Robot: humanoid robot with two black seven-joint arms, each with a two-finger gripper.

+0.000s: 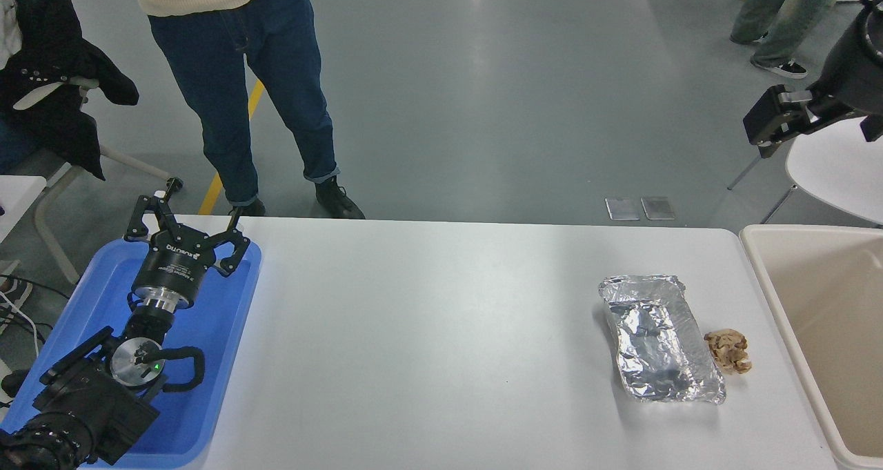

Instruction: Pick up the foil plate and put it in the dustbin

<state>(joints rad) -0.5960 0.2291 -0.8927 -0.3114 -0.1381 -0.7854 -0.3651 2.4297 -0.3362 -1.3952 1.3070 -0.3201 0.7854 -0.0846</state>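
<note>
The foil plate (659,339) is a shiny, crinkled silver tray lying flat on the white table (428,332) at the right. The dustbin (814,318), a large beige bin with a thick rim, stands just past the table's right edge, its inside bare. My right gripper (766,121) hangs high at the upper right, well above and beyond the plate and bin, holding nothing. My left gripper (193,214) is parked open over the blue tray at the lower left.
A small crumpled brown paper ball (728,350) lies between the foil plate and the bin. A shallow blue tray (221,359) sits at the table's left end. A person in jeans (241,90) stands at the far left side. A round white table (838,170) stands behind the bin.
</note>
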